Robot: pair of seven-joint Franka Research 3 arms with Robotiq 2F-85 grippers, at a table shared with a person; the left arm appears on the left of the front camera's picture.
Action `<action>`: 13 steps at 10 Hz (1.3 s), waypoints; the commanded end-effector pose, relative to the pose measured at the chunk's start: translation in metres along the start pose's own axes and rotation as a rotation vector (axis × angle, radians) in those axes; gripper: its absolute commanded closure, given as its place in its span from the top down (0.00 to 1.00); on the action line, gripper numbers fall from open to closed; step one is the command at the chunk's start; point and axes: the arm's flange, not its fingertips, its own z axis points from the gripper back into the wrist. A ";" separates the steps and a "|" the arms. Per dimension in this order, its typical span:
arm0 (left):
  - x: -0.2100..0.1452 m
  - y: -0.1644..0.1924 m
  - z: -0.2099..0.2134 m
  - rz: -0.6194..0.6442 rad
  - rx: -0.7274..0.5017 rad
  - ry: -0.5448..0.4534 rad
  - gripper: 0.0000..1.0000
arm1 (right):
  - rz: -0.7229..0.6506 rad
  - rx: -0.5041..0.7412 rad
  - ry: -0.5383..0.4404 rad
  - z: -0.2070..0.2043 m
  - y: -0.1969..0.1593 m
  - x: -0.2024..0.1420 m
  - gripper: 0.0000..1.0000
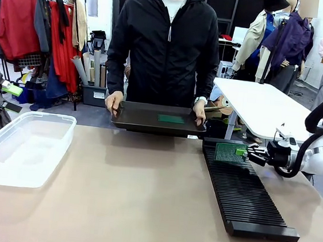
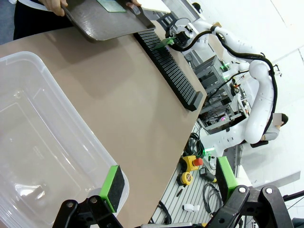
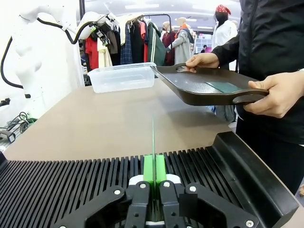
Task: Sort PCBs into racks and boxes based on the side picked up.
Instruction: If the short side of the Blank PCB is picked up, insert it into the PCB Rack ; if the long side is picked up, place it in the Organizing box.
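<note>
My right gripper is shut on a green PCB, held upright on edge over the far end of the black slotted rack. A second PCB lies flat on the dark-brown tray that the person holds in both hands at the far table edge. My left gripper stands open beside the clear box, with nothing between its green pads.
The person's hands grip the tray's two ends. Bare tan tabletop lies between the box and the rack. A white side table stands at the back right, and a clothes rail at the back left.
</note>
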 end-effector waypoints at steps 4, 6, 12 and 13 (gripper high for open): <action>0.000 -0.002 0.001 0.009 -0.006 -0.002 1.00 | -0.025 0.051 0.014 0.000 -0.002 -0.003 0.00; 0.000 -0.002 0.001 0.009 -0.006 -0.002 1.00 | -0.027 0.071 0.009 -0.001 -0.001 -0.005 0.00; 0.000 -0.002 0.001 0.009 -0.006 -0.002 1.00 | -0.027 0.065 -0.030 -0.002 -0.004 -0.004 0.00; 0.000 -0.002 0.001 0.009 -0.006 -0.002 1.00 | -0.027 0.069 -0.042 -0.002 -0.004 -0.004 0.00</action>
